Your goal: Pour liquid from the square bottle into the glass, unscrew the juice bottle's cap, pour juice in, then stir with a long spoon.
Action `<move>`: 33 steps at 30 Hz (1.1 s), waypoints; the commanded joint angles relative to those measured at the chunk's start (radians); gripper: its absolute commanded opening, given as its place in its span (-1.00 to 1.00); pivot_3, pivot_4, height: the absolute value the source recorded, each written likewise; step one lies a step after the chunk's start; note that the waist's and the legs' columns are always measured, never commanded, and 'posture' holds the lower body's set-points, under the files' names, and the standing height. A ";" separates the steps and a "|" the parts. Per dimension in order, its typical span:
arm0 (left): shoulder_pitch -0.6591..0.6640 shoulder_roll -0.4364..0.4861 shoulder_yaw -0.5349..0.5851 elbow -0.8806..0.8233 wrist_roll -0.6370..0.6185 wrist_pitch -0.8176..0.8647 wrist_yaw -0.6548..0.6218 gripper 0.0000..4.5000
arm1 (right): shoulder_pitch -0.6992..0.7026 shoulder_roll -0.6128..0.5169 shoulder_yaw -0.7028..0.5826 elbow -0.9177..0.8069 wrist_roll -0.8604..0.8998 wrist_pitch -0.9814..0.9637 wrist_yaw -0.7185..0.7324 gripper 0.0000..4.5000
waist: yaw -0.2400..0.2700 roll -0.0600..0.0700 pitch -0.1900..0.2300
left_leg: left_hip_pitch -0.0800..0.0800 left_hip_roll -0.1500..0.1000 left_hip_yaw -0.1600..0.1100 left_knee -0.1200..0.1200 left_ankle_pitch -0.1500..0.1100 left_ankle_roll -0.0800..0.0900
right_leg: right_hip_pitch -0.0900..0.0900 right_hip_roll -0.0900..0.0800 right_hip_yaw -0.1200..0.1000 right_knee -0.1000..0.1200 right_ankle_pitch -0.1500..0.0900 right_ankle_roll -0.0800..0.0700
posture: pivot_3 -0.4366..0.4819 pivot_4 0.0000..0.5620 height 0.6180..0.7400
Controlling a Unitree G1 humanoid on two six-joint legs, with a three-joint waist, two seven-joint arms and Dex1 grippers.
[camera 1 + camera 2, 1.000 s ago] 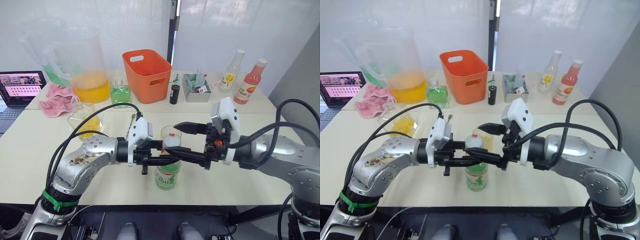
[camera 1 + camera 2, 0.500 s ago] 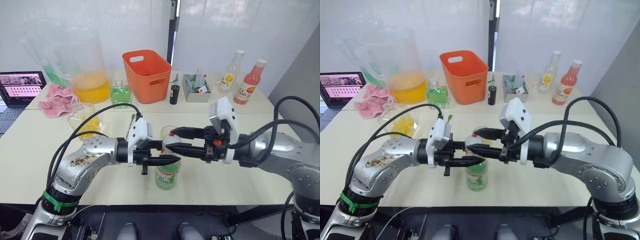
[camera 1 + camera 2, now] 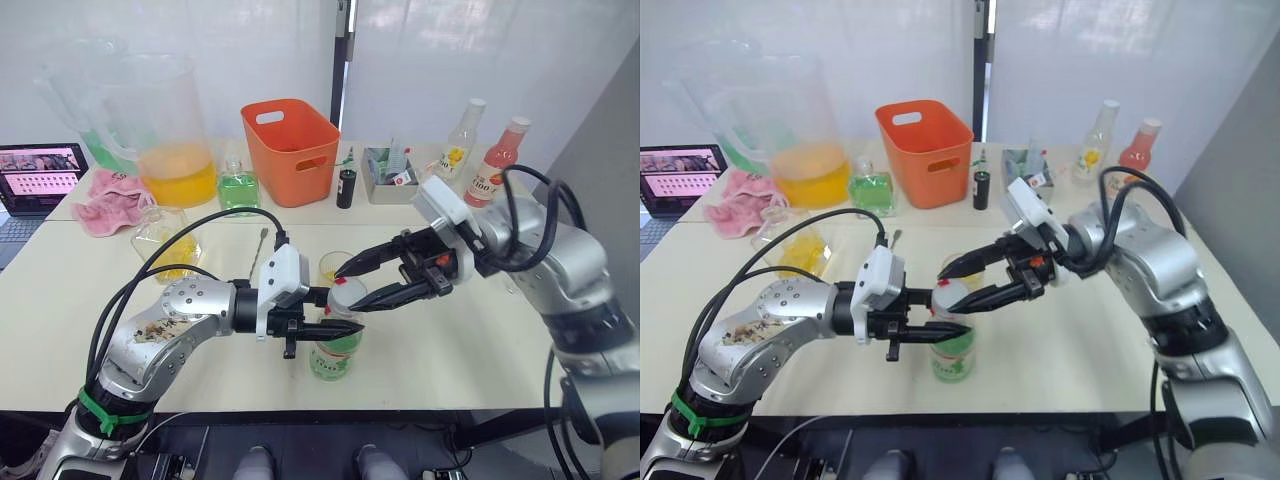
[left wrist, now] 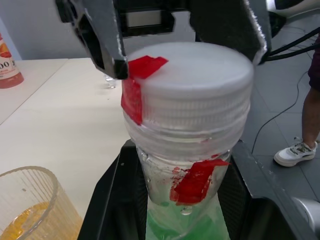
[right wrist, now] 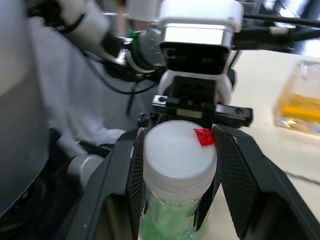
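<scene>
The juice bottle stands upright near the table's front edge, and my left gripper is shut on its neck from the left. Its white cap, marked with red tape, sits on the neck. My right gripper reaches in from the right and is shut on the cap, its pads against the cap's sides. Just behind the bottle stands the glass with some yellow liquid in it. The square bottle stands to the left, and the long spoon lies on the table between them.
Along the back stand a big pitcher of orange-yellow liquid, a small green bottle, an orange basket, a small dark bottle, a metal tin, a yellow-labelled bottle and a pink bottle. A pink cloth and a laptop lie at far left.
My right gripper was open and level around the bottle's top. Its arm has lifted and angled down, and the fingers have closed on the cap. The left gripper kept its hold.
</scene>
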 commanded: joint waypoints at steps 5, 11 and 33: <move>0.028 0.023 0.034 -0.016 -0.009 0.036 0.039 -0.37 | -0.183 -0.003 0.260 0.194 0.009 -0.232 0.087 -0.77 | -0.006 0.000 0.000 | 0.000 0.000 0.000 -0.001 0.000 0.000 | -0.001 0.000 0.000 0.000 0.000 0.000 | -0.05 -0.47 1.00; 0.044 0.020 0.042 -0.037 -0.021 0.047 0.062 -0.37 | -0.258 -0.017 0.330 0.229 0.083 -0.245 0.087 -0.65 | -0.021 0.000 0.000 | 0.002 0.001 0.000 0.001 0.000 0.000 | 0.000 0.000 0.000 0.002 0.000 -0.004 | -0.05 -0.47 1.00; 0.044 -0.011 0.032 0.001 -0.035 0.027 0.063 -0.37 | 0.190 -0.136 -0.244 -0.351 0.286 0.286 -0.488 0.98 | 0.002 0.000 0.000 | -0.001 0.000 0.001 0.000 0.000 0.000 | -0.003 0.000 0.001 0.003 -0.001 -0.001 | -0.05 -0.47 1.00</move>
